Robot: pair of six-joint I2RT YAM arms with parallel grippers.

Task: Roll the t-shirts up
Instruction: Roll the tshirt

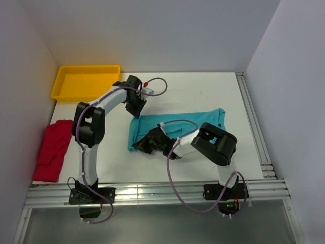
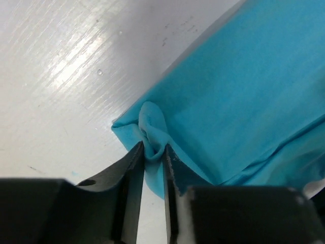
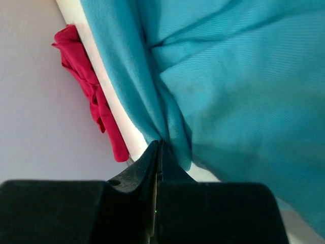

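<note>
The teal t-shirt (image 1: 190, 122) lies folded into a long strip across the middle of the table. My left gripper (image 1: 136, 109) is at its far left corner, closing on a pinched bunch of the cloth (image 2: 152, 133). My right gripper (image 1: 143, 144) is at the near left corner, its jaws closed tight on the teal hem (image 3: 170, 127). The red t-shirt (image 1: 52, 150) lies folded at the table's left edge and also shows in the right wrist view (image 3: 91, 99).
A yellow tray (image 1: 84, 81) stands at the back left corner. White walls close in the left, back and right sides. An aluminium rail (image 1: 152, 193) runs along the near edge.
</note>
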